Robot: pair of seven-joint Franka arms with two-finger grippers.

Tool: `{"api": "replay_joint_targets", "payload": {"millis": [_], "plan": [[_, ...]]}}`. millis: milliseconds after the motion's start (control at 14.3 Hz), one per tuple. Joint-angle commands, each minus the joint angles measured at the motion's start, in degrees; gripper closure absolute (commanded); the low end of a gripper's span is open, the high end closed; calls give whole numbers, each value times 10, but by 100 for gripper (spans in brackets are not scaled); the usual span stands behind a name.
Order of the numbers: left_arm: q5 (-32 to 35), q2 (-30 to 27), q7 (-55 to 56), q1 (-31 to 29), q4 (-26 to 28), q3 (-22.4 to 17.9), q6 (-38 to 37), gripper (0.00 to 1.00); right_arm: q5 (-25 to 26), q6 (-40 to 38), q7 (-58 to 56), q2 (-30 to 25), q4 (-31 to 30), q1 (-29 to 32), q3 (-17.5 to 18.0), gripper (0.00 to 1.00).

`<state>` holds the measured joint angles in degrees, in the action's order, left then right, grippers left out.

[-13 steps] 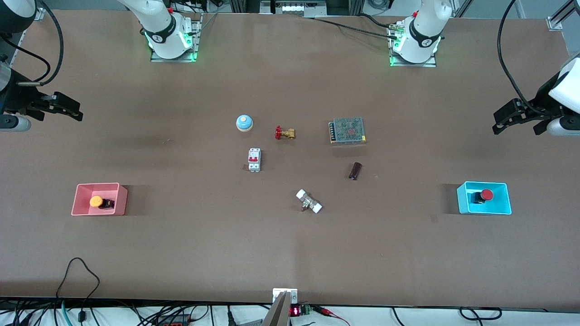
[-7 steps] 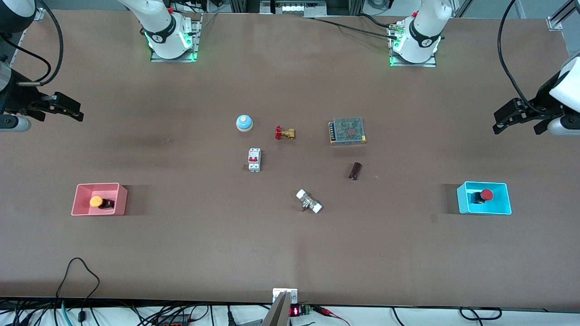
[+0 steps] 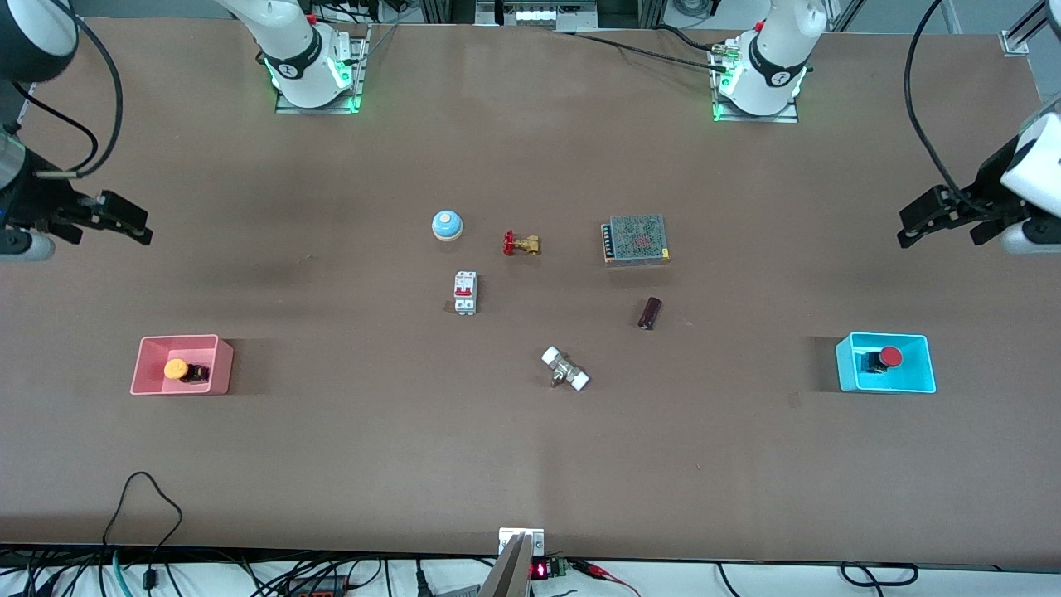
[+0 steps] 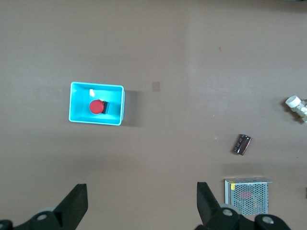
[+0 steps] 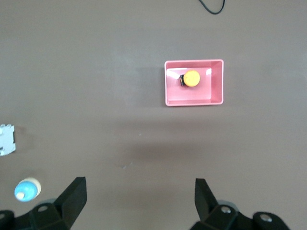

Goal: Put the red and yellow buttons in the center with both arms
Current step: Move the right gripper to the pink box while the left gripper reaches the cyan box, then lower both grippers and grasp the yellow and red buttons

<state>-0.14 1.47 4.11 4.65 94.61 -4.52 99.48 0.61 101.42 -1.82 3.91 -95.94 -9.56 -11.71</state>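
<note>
The yellow button (image 3: pixel 176 369) lies in the pink tray (image 3: pixel 217 361) near the right arm's end of the tabletop (image 3: pixel 530 464), and the red button (image 3: pixel 889 356) lies in the cyan tray (image 3: pixel 920 377) near the left arm's end. Both trays are nearer to the front camera than most of the things in the middle: a blue bell (image 3: pixel 447 224), a brass valve with red handle (image 3: pixel 520 244), a white circuit breaker (image 3: pixel 465 293), a mesh-covered power supply (image 3: pixel 637 240), a dark capacitor (image 3: pixel 650 313) and a metal fitting with white caps (image 3: pixel 565 369). The right hand (image 3: pixel 133 217) hangs in the air over the tabletop at the right arm's end, its fingers wide apart and holding nothing. The left hand (image 3: pixel 912 228) hangs over the left arm's end, also wide open and empty.
</note>
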Motion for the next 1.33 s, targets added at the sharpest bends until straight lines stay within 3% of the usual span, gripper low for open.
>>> {"api": "replay_joint_targets", "payload": {"millis": [0,350,699,1049,1259], "plan": [[-1,23,-1,-17,-3,-2,-2,0,-7,41,6,35,4,9,-2,0],[3,77,-71,-53,-5,-3,50,0,-5,94,-4,113,27,14,-2,0],[3,143,-126,-84,-2,-4,114,0,-10,164,-9,199,28,56,-2,0],[3,211,-184,-118,3,-3,178,0,-88,242,-108,284,36,96,-2,0],[2,252,-188,-125,4,-3,209,0,-90,244,-123,302,51,96,-1,0]]}}
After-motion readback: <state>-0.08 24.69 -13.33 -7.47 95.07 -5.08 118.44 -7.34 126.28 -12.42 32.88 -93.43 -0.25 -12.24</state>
